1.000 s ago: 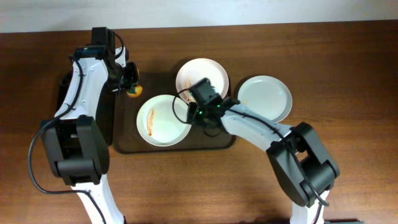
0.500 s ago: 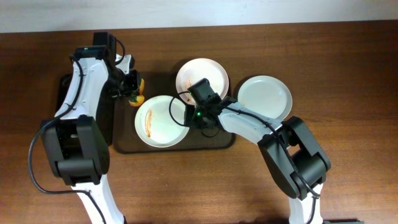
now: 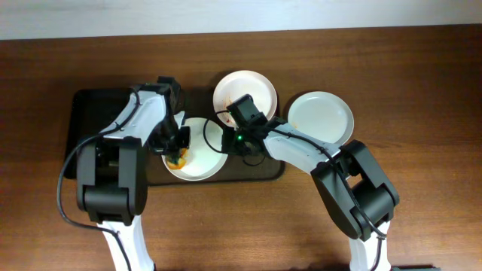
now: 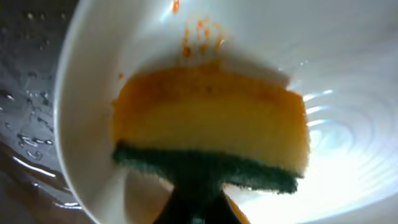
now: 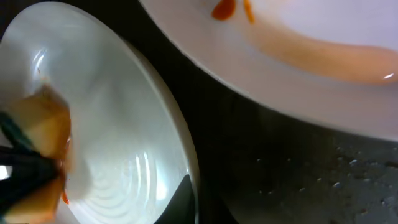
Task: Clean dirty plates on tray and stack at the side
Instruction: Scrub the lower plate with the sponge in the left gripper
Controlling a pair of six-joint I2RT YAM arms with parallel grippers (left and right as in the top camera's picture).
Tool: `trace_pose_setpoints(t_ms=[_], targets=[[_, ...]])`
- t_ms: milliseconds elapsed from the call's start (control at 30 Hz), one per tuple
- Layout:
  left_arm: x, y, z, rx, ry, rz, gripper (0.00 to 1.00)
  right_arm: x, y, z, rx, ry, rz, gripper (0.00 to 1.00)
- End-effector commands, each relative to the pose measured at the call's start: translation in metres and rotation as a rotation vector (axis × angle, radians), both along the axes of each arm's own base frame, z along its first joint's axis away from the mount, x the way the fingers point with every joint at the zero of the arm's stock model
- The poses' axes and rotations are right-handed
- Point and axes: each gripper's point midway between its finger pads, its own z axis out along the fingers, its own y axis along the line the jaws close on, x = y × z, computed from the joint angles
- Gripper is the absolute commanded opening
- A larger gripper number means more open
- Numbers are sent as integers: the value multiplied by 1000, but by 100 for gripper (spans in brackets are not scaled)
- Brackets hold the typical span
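The tray (image 3: pixel 263 172) holds two plates. The front plate (image 3: pixel 202 159) has my left gripper (image 3: pixel 177 154) on it, shut on a yellow sponge with a green scouring side (image 4: pixel 211 137), pressed onto the plate's left inside by orange-red smears (image 4: pixel 199 37). My right gripper (image 3: pixel 230 140) is shut on this plate's right rim (image 5: pixel 186 155). The back plate (image 3: pixel 245 92) carries an orange smear (image 5: pixel 230 7). A third plate (image 3: pixel 320 119) lies on the table right of the tray.
A smaller black tray (image 3: pixel 94 113) lies left of the brown tray. The wet tray floor (image 5: pixel 298 168) shows between the two plates. Brown tabletop (image 3: pixel 422 90) surrounds everything.
My left arm has swung from the tray's back left corner down onto the front plate, carrying the sponge. My right gripper has stayed at the plate's right rim.
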Motion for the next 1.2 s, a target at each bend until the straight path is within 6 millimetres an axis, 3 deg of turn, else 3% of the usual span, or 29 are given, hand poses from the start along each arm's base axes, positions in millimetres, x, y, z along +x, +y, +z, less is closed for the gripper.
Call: trace_pose_setpoints(t_ms=[0, 67, 133, 167, 200, 300, 333, 400, 467, 500, 567, 633, 733, 800, 833, 1000, 1167], targets=[[-22, 11, -22, 54, 54, 27, 1, 4, 6, 3, 15, -11, 13, 4], [-21, 3, -23, 6, 49, 22, 1, 4, 6, 3, 15, -11, 13, 4], [-19, -36, -17, -249, 36, -87, 1, 4, 6, 3, 15, -11, 14, 4], [-18, -64, -7, -445, 8, -162, 1, 4, 6, 3, 15, -11, 13, 4], [-17, -81, 2, -564, -12, -202, 1, 4, 6, 3, 14, -13, 17, 4], [-14, -81, 2, -574, -27, -201, 1, 4, 6, 3, 14, -13, 16, 4], [-7, -74, -1, -544, -44, -172, 1, 4, 6, 3, 14, -13, 17, 4], [8, -42, -16, -348, -65, -26, 1, 4, 6, 3, 14, -13, 17, 4], [35, 17, -28, -3, -169, 164, 1, 4, 6, 3, 14, -12, 17, 4], [44, 33, -28, 97, -214, 228, 1, 4, 6, 3, 14, -12, 17, 4], [54, 53, -25, 213, -276, 306, 1, 4, 6, 3, 14, -12, 17, 4], [53, 66, -23, 290, -290, 328, 1, 4, 6, 3, 14, -12, 17, 4], [34, 87, -16, 432, -242, 348, 1, -1, 5, 3, 36, 31, 15, 4], [22, 88, -16, 443, -193, 338, 1, -9, 1, -7, 80, 136, -5, 4], [17, 80, -19, 393, -154, 285, 1, -10, 2, -12, 114, 170, 5, 4], [-4, 0, -27, -121, -19, -11, 1, -9, 5, -11, 136, 169, 18, 4], [-23, -26, -19, -262, 56, -36, 1, -8, 6, -10, 144, 159, 22, 4]])
